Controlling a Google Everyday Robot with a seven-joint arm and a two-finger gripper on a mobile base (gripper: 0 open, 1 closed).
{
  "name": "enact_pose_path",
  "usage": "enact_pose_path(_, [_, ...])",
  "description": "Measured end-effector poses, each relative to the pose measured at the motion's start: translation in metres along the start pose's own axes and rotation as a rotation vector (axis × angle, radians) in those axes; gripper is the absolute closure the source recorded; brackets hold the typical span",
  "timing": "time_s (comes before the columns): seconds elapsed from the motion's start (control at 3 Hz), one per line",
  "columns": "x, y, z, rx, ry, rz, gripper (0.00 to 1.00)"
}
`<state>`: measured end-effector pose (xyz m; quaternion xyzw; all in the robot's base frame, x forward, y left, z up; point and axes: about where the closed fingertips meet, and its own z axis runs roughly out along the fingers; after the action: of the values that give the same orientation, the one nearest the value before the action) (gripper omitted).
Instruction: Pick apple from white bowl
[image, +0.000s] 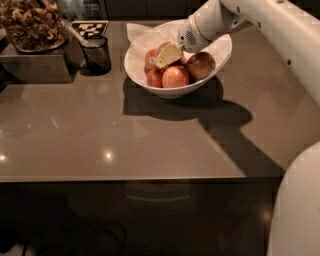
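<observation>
The white bowl (215, 57) stands at the back middle of the brown counter, lined with white paper, and holds several apples. A red apple with a yellow blush (175, 77) lies at the bowl's front. A darker red one (201, 65) lies to its right, and two more (153, 78) lie at the left. My gripper (167, 54) reaches in from the upper right. Its pale yellow tip is down among the apples at the bowl's middle, just behind the front apple. An apple behind the tip is partly hidden.
A small dark mesh cup (97, 54) stands left of the bowl. A metal box topped with a tray of nuts (30, 27) is at the far left. A checkered marker (89, 27) lies behind the cup. The counter's front edge (125, 177) runs across the middle. My white arm (280, 25) crosses the upper right.
</observation>
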<state>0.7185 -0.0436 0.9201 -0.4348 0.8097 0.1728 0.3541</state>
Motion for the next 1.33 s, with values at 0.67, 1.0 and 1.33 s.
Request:
enact_pose_path(0.67, [-0.008,0.001,-0.011,-0.039,-0.082,0.014,0.99])
enact_pose_path(1.0, [-0.015,0.005,-0.039,-0.088,-0.194,0.021,1.0])
enact_pose_path(1.33, [-0.007,0.011,-0.075,-0.156,-0.28,0.018,1.0])
